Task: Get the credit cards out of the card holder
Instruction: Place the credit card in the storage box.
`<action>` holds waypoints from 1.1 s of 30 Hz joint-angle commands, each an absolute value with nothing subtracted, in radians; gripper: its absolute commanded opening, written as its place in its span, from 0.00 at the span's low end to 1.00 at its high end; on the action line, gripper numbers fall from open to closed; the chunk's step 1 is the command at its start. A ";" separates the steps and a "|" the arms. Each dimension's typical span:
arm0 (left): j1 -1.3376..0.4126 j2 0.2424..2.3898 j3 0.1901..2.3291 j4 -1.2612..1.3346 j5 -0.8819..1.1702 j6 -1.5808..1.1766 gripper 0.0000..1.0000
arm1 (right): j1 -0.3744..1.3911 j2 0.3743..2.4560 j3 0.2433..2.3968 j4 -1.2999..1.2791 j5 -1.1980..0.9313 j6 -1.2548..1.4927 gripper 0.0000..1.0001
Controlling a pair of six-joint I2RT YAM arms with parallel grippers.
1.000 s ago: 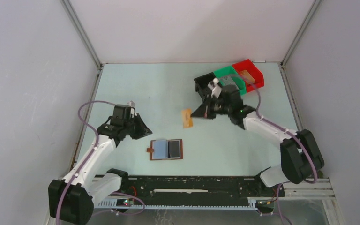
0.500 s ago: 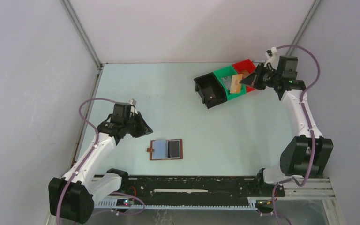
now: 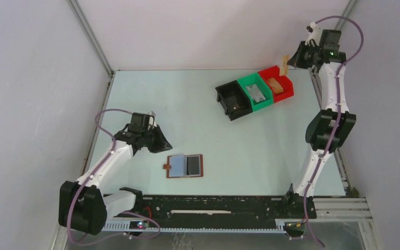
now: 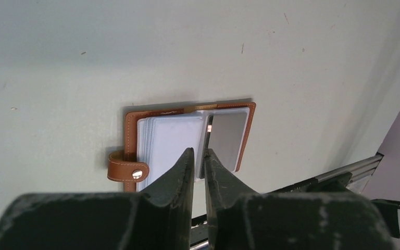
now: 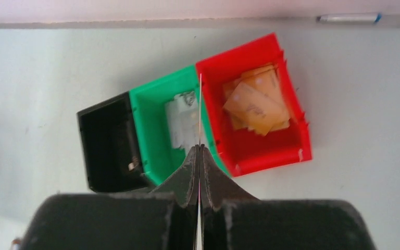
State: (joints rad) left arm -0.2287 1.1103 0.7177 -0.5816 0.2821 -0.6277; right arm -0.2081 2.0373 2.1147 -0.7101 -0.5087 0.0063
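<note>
The card holder (image 3: 186, 166) lies open on the table, brown rim with a pale blue and a dark panel; in the left wrist view the card holder (image 4: 161, 138) shows its strap tab at the left. My left gripper (image 3: 162, 144) hovers just up and left of it, and the left gripper (image 4: 199, 153) has a narrow gap with nothing in it. My right gripper (image 3: 298, 56) is raised high at the back right, shut on a tan-orange credit card (image 3: 285, 60). From the right gripper (image 5: 200, 147) that card (image 5: 200, 104) shows edge-on.
Three joined bins stand at the back right: black bin (image 5: 107, 140), green bin (image 5: 153, 112) with grey-white cards (image 5: 182, 117), and red bin (image 5: 271, 148) with tan-orange cards (image 5: 252, 107). Enclosure walls stand close on the left, right and back.
My right arm has swung the tan-orange card from the table's middle up and back, past the bins, to high at the back right. The left arm has barely shifted.
</note>
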 commanded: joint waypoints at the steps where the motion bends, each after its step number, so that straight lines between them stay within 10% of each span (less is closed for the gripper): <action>1: -0.224 1.148 0.721 -0.512 0.340 -0.619 0.17 | -0.192 2.219 2.389 -0.892 -0.448 -0.148 0.00; 27: -0.224 1.337 0.793 -0.520 0.290 -0.588 0.17 | -0.146 2.489 2.435 -0.857 -0.484 -0.349 0.00; 33: -0.224 1.330 0.793 -0.520 0.293 -0.600 0.17 | -0.120 2.467 2.399 -0.737 -0.347 -0.301 0.22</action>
State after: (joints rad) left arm -0.2279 1.3399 0.7372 -0.5335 0.2955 -0.6025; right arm -0.1375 2.4893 2.3997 -0.8482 -0.4316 -0.3130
